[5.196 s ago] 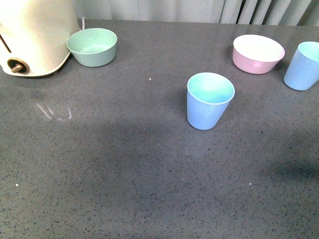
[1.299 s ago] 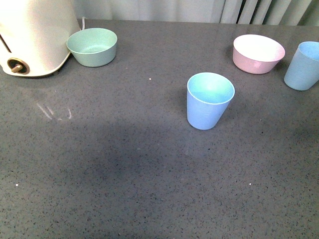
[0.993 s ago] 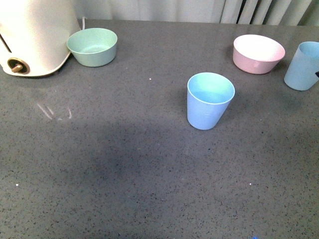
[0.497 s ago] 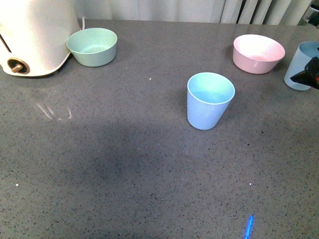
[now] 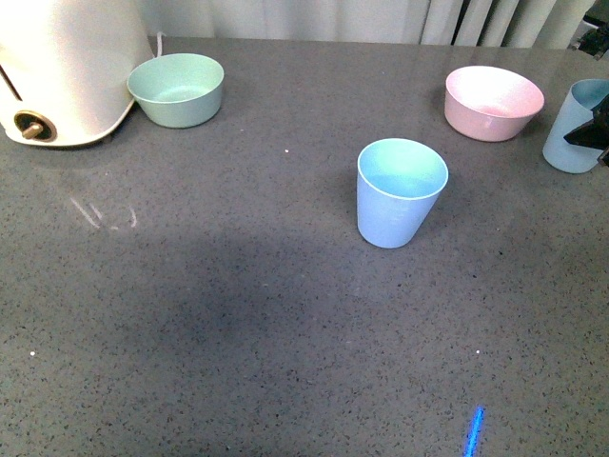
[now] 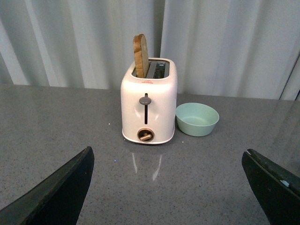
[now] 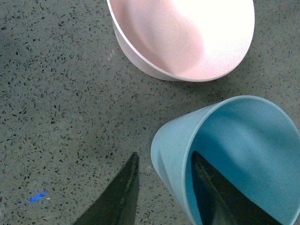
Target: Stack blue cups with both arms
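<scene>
One blue cup stands upright in the middle of the grey table. The second blue cup stands at the far right edge of the front view, beside the pink bowl. My right gripper is partly closed and straddles this cup's wall. In the right wrist view one finger is outside the cup and the other finger is inside it. My left gripper is open and empty above bare table, and it is out of the front view.
A pink bowl with a pale inside sits close to the right cup, also in the right wrist view. A mint green bowl and a cream toaster holding toast stand at the back left.
My right gripper has come into the front view at the right edge and settled over the right blue cup's rim. Both cups have stayed put.
</scene>
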Tool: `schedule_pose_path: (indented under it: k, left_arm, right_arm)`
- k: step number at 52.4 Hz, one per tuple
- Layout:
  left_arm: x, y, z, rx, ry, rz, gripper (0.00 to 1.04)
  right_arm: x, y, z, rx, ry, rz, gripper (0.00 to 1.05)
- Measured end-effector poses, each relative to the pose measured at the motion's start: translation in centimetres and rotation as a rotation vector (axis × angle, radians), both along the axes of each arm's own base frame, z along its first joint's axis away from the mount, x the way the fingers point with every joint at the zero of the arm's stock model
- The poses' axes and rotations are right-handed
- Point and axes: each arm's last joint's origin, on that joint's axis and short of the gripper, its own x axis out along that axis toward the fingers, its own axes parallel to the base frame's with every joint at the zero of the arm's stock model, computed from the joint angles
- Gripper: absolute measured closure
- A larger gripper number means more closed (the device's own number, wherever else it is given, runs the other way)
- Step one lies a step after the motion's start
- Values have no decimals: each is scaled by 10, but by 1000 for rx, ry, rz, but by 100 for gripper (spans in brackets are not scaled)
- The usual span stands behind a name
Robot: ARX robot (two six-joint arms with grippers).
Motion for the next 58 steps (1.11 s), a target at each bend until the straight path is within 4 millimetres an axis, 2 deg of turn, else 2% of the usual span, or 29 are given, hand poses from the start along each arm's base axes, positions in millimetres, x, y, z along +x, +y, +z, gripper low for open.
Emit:
schedule_pose_path:
  k: [13,18,24,31,33,40,45,52,58]
  left_arm:
    - [0,0,0,0,0,0,9]
    - [0,0,0,0,0,0,9]
    - [0,0,0,0,0,0,9]
    - [0,0,0,0,0,0,9]
    - [0,0,0,0,0,0,9]
    - [0,0,0,0,0,0,9]
    - [0,0,0,0,0,0,9]
    - [0,0,0,0,0,0,9]
    - [0,0,0,0,0,0,9]
  right_arm:
    - [-1,-4,-1,8,5,-7,103]
    - [-6,-8,-1,23,16,-12,103]
    - [-24,-12,7,45,35,28,103]
    - [-52,-9,32,71,34,123,103]
    - [-62,-3,44,96,24,170,103]
    - [-79,15,69,148,-10,267,103]
    - [-90,42,88,172,-49,367,103]
    - [-96,82,96,189,-61,477,103]
    - [-99,102,92,166,-52,518,103]
